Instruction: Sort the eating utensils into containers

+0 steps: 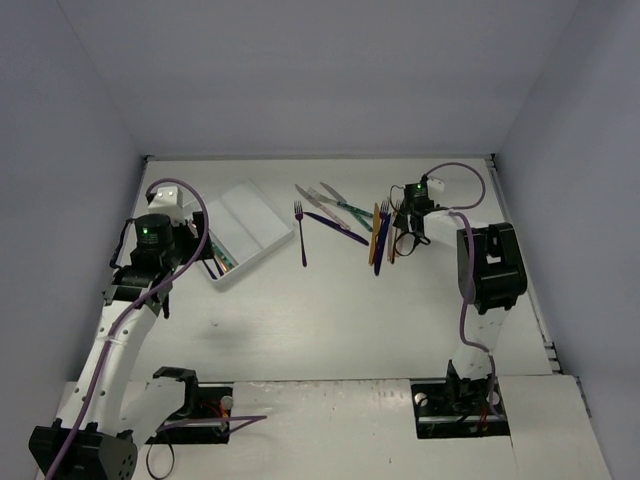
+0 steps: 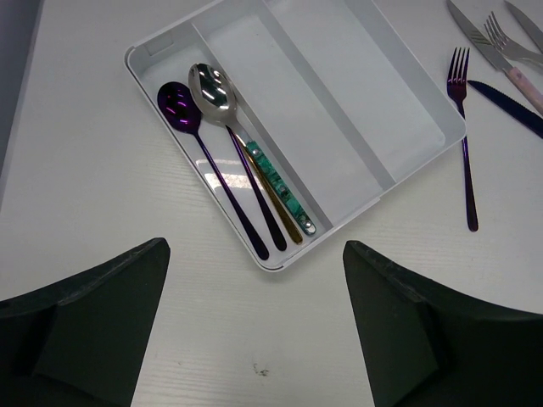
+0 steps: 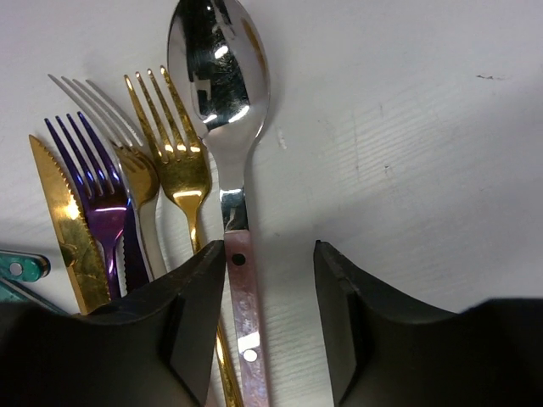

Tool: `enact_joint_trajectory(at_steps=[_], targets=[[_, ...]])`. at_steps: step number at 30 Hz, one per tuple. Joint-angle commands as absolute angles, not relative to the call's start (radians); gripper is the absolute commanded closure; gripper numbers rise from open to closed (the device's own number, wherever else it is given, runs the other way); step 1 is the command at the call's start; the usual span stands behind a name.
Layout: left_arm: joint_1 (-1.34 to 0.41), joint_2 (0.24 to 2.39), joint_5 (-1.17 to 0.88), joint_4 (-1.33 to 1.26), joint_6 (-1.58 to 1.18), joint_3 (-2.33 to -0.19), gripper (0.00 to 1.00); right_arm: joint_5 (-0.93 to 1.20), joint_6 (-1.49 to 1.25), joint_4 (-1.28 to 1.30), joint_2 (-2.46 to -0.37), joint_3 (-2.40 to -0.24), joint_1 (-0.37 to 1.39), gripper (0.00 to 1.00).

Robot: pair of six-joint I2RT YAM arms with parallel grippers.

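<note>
The white three-compartment tray (image 1: 243,230) lies at the back left. In the left wrist view its left compartment (image 2: 170,59) holds a purple spoon (image 2: 180,106), a silver spoon with a teal handle (image 2: 216,89) and a gold handle (image 2: 284,216). My left gripper (image 2: 254,250) is open and empty, above the table by the tray's near corner. My right gripper (image 3: 270,250) is open and low over a silver spoon with a pinkish handle (image 3: 242,280). The handle lies between the jaws, against the left finger. Beside it lie a gold fork (image 3: 174,153), a silver fork (image 3: 127,161), a purple fork (image 3: 93,182) and a gold knife (image 3: 59,212).
A lone purple fork (image 1: 300,233) lies on the table right of the tray. Several knives and forks (image 1: 340,210) are spread between it and the pile by the right gripper (image 1: 402,238). Grey walls close in the table on three sides.
</note>
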State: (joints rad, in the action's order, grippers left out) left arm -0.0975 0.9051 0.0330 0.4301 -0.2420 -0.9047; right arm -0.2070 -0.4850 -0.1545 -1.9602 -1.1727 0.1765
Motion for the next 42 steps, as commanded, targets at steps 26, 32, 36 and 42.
enact_joint_trajectory(at_steps=[26,32,36,42], targets=[[-0.117,0.893,-0.352,0.234,-0.352,-0.906,0.14,-0.114,-0.381,-0.184,-1.586,-1.022,0.170,1.00],[-0.149,0.897,-0.497,0.129,-0.525,-0.913,0.12,-0.090,-0.349,-0.194,-1.423,-1.003,0.325,1.00],[-0.255,0.913,-0.486,0.032,-0.600,-0.890,0.12,-0.071,-0.429,-0.238,-1.368,-0.988,0.432,1.00],[-0.521,1.013,-0.316,-0.060,-0.633,-0.885,0.12,-0.105,-0.517,-0.302,-1.340,-1.006,0.594,1.00]])
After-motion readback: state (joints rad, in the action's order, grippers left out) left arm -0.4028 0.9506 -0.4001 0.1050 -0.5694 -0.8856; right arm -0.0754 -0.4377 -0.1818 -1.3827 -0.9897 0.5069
